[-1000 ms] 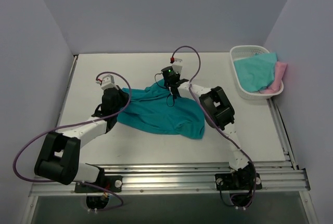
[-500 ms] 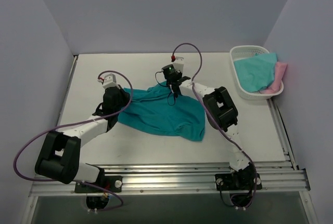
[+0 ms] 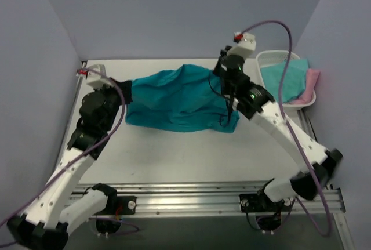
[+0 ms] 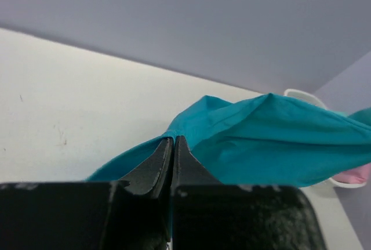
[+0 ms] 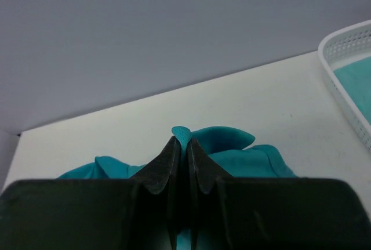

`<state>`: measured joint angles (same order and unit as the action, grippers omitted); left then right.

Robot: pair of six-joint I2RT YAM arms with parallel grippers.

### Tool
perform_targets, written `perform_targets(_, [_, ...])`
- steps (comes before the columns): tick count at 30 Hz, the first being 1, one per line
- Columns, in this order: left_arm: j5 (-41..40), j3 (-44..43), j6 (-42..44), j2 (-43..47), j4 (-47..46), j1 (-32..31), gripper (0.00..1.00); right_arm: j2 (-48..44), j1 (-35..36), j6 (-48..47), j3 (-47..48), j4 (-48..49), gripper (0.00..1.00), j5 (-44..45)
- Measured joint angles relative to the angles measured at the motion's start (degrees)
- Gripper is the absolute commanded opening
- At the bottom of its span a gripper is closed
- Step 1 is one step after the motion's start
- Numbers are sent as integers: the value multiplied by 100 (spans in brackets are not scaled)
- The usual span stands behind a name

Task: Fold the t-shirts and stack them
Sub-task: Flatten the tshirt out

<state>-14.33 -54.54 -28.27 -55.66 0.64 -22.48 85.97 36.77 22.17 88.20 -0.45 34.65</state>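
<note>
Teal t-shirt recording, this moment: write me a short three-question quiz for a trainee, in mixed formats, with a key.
1. True or false: the left gripper and the right gripper are each shut on the teal t-shirt.
2. Where do the aqua t-shirt and the pink t-shirt lie? A) in the white basket; B) in the left gripper; C) under the teal t-shirt.
3. Fill in: the gripper nearer the basket is the ___ one.
Key: 1 true; 2 A; 3 right.
</note>
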Motion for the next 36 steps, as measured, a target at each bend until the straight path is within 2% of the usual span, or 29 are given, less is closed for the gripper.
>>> perform_targets(2, [-52, -151, 28, 761, 457, -129, 2, -1043, 328, 20, -540, -50, 0, 245])
perform_targets(6, [-114, -588, 46, 2024, 1281, -234, 2, -2518, 946, 59, -1001, -444, 0, 509])
perform_targets(10, [-197, -1143, 46, 2924, 1856, -236, 2, -3539, 1091, 103, -1023, -846, 0, 619])
perform_targets(13, [-195, -1578, 48, 3141, 2116, -236, 2, -4028, 1091, 127, -796, -1132, 0, 656])
perform_targets(17, [-39, -1906, 52, 3110, 2380, -236, 2, -4192, 1091, 52, -310, -1368, 0, 629])
perform_targets(24, [216, -2549, 190, 2865, 2804, -234, 2, -3910, 903, -221, 684, -1705, 0, 157])
perform_targets(36, [1034, -3263, 225, 2750, 2826, 107, 2, -3637, -721, -227, 1606, -2184, 0, -2061])
